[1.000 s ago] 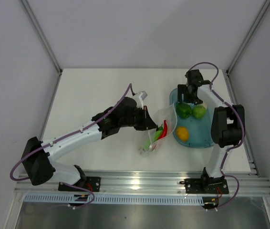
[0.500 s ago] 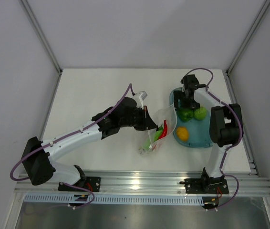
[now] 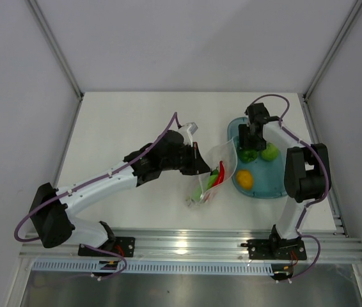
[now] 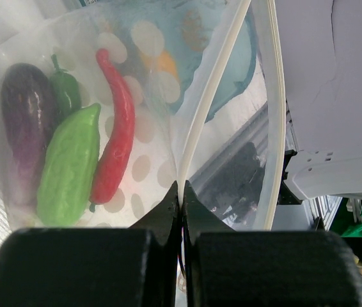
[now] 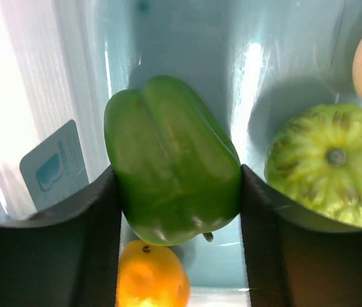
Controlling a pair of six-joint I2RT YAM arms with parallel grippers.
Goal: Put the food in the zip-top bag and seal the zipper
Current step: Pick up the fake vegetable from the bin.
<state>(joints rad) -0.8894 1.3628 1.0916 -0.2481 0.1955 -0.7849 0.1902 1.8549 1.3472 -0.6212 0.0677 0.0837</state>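
The left pincer [image 4: 181, 192] is clamped on the open rim of the zip-top bag [image 4: 146, 121]. The bag lies on the tabletop [image 3: 123, 121] just beside the teal tray [image 5: 187, 38], with a red chili [image 4: 118, 134] inside. The right pincer [image 5: 176, 185] squeezes the green pepper [image 5: 168, 147] in that tray.

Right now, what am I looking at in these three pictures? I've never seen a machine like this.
These are two robot arms bolted at the near edge of a table, each ending in a two-finger gripper. The wide picture looks down from above. The other two come from small cameras on the wrists. The left gripper pinches the edge of a clear zip-top bag, whose mouth gapes open. Inside it lie a purple eggplant, a green cucumber, a red chili and a small dark green pepper. The right gripper is closed on a large green pepper in a teal tray, beside an orange fruit and a pale green ridged fruit.
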